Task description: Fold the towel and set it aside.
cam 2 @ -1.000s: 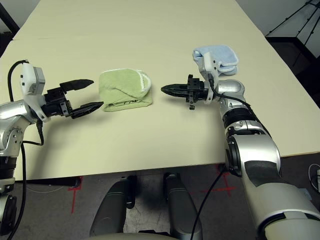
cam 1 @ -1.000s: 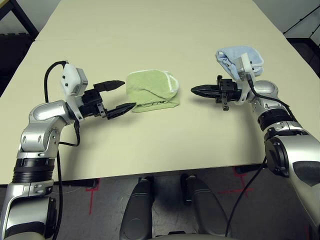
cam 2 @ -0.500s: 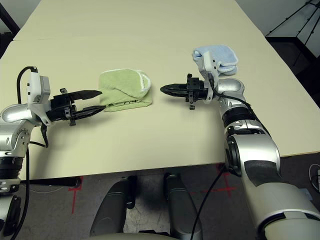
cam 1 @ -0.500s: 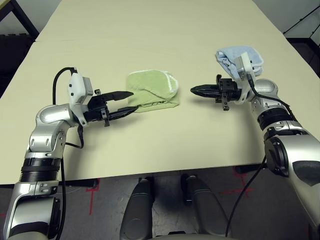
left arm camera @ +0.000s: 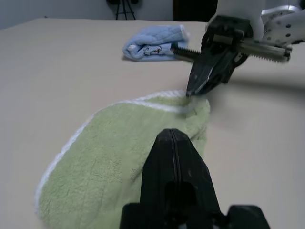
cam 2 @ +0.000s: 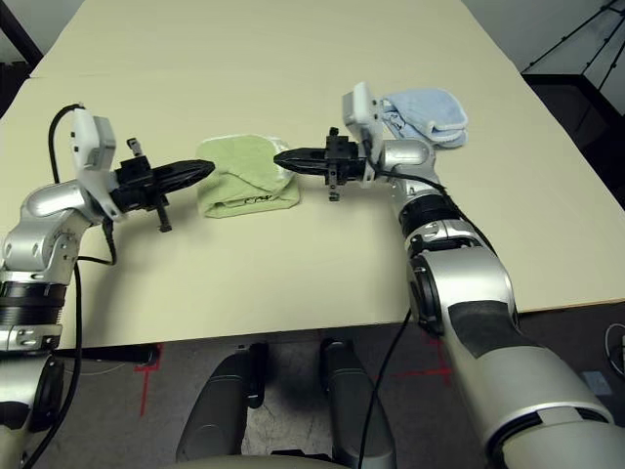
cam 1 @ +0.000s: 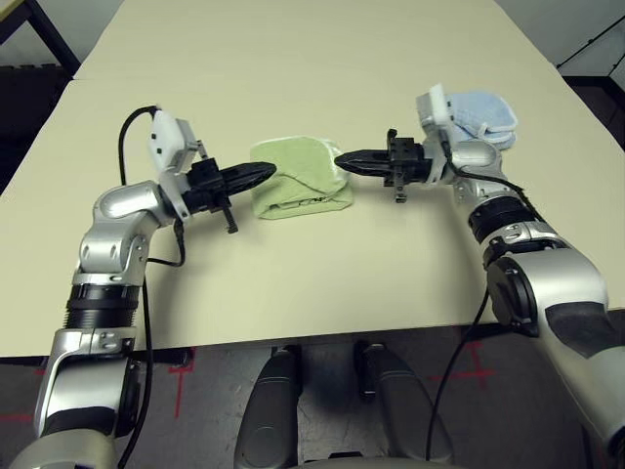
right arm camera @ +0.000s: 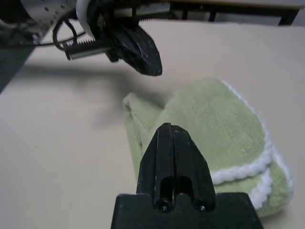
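The towel (cam 1: 298,184) lies folded into a small light green bundle with a white stitched edge, in the middle of the table. My left gripper (cam 1: 268,171) is shut with nothing in it, its tip over the towel's left edge. My right gripper (cam 1: 341,158) is shut and empty too, its tip at the towel's right far corner by the white edge (left arm camera: 157,106). Whether that tip touches the cloth I cannot tell. The two tips face each other across the towel (right arm camera: 214,119).
A smaller light blue cloth (cam 1: 485,110) lies bundled at the right, just behind my right forearm. The beige table (cam 1: 293,59) stretches bare beyond the towel and in front of it. A black cable (cam 1: 125,137) loops from my left wrist.
My left gripper has shut and moved right to the towel's left edge. My right gripper, still shut, has moved left to the towel's right corner. The towel has not moved.
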You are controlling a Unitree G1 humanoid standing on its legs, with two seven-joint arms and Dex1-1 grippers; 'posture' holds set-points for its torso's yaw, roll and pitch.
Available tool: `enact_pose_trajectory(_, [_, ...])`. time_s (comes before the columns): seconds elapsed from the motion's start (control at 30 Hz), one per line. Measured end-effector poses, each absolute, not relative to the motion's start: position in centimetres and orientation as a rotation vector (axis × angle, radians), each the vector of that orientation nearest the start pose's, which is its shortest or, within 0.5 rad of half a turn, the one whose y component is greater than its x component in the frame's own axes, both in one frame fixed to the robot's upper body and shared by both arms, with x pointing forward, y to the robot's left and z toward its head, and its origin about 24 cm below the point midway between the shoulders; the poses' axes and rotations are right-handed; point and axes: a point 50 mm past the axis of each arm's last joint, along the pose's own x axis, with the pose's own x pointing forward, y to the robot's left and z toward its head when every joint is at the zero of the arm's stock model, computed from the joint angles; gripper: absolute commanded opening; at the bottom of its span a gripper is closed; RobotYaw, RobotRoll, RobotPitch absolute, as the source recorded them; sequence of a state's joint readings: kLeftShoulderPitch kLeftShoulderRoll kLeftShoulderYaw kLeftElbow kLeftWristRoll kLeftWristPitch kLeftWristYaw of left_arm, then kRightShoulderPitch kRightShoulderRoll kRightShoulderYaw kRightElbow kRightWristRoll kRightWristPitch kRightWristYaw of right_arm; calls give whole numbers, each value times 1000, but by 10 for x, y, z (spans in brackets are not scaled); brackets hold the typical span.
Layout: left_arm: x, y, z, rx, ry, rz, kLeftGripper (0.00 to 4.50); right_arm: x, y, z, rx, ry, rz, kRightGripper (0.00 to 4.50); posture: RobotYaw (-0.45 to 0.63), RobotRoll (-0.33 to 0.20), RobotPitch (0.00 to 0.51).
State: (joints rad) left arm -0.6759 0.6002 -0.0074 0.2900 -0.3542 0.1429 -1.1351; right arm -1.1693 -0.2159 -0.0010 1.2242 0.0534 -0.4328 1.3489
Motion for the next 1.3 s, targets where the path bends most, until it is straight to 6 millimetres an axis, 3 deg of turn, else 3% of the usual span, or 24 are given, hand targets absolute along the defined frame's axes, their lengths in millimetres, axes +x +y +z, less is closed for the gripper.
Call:
enact_pose_trajectory(0.47, [332,196,186,367,-63,-1118,33,388,-102,166,-509,-59,1253,0,84,0,191])
enact_pose_trajectory(0.73, [332,197,182,357,-48,-1122,33,387,-92,164,-493,-66,1265,0,82,0,203])
enact_pose_trajectory(1.07, [353,211,150,292,71,-964,33,386,-85,158,-470,-57,1269,0,48,0,237])
enact_pose_trajectory(1.3, [349,216,146,337,122,-1041,33,387,-90,150,-506,-15,1230,0,51,0,237])
